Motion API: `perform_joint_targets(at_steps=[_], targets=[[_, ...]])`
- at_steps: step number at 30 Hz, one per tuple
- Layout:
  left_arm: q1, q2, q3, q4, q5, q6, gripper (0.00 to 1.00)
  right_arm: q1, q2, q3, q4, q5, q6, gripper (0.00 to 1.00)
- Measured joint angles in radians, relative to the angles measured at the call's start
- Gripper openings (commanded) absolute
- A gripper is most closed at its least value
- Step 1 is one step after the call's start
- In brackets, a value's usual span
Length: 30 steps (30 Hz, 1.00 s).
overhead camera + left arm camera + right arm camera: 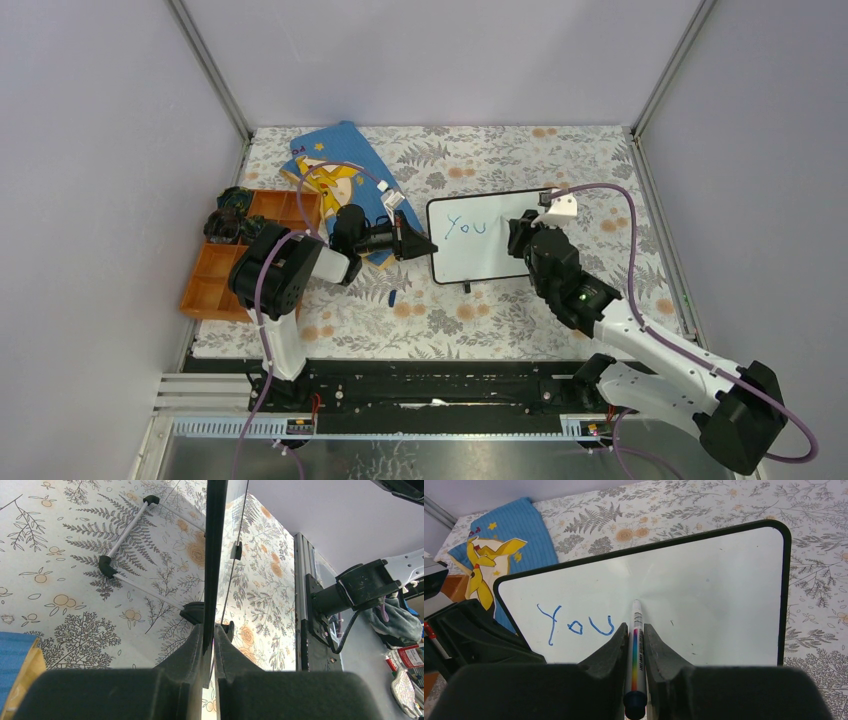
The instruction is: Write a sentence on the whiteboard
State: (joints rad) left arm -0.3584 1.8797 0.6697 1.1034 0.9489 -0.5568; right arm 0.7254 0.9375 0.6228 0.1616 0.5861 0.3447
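Now, left gripper tight on left edge of whiteboard, right gripper tight around marker, bare white beyond "You"

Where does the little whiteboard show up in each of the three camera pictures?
Top external: the whiteboard is near the centre, between the two arms.
Left wrist: edge-on, a dark strip up the middle, pinched by the left gripper.
Right wrist: it fills the middle, blue writing at its left, marker in front.
Shared landmark: the floral tablecloth, in all three.
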Motion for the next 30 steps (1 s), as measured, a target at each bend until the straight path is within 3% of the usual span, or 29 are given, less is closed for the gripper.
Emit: perform_joint_targets(at_steps=[30], targets=[[0.000, 0.000, 0.000, -0.002, 0.000, 0.006, 0.00, -0.002, 0.049, 0.002, 0.023, -0.051, -0.002, 0.00]])
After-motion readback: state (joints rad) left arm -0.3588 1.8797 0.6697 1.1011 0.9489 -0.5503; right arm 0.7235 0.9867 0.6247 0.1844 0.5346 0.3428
